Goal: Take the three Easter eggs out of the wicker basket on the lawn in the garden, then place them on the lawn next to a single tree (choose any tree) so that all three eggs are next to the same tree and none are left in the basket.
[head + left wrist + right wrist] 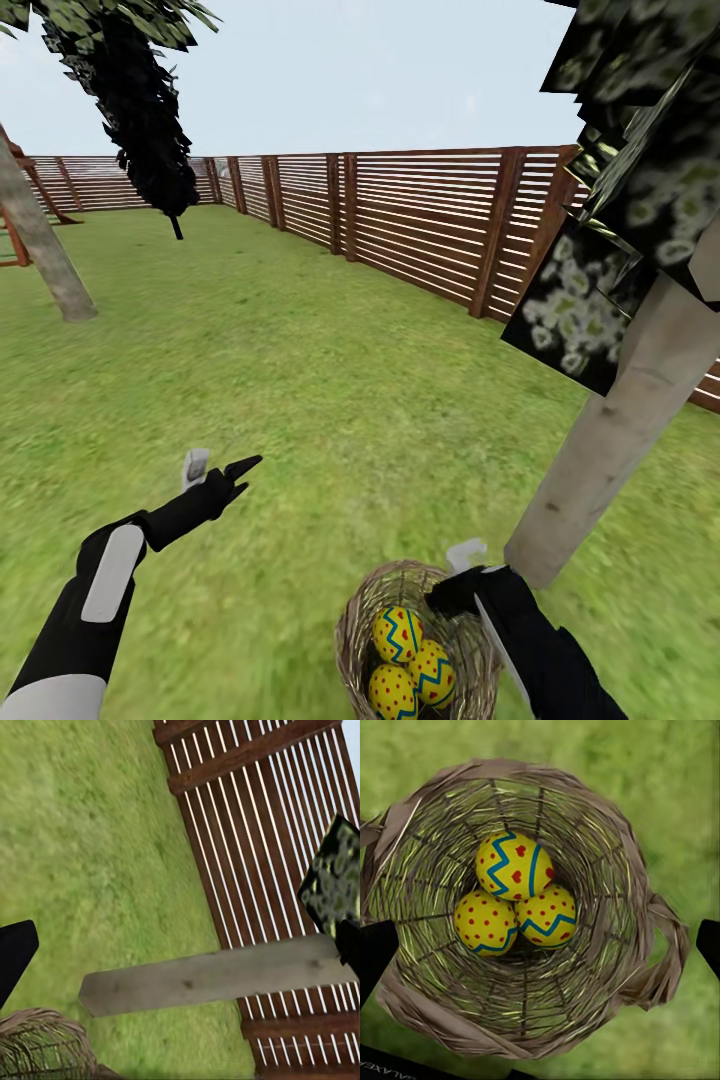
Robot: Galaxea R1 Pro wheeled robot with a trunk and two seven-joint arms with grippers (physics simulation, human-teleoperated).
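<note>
The wicker basket (362,625) stands on the lawn (300,380) at the foot of a pale tree (620,430). Three Easter eggs lie inside it, touching: one (514,866) rests on the other two (484,922) (547,919). The head view shows them too (397,633) (432,672) (393,692). My right gripper (455,590) hangs open above the basket (427,1020), its fingertips (375,952) spread wider than the egg cluster and holding nothing. Out to the left, my left gripper (225,478) is open and empty above bare grass.
A brown slat fence (420,220) runs behind the tree and along the far side. Another trunk (45,250) stands at far left, and a black conifer-like tree (150,130) hangs further back. Dark leaf panels (600,300) hang low near the tree trunk (217,979).
</note>
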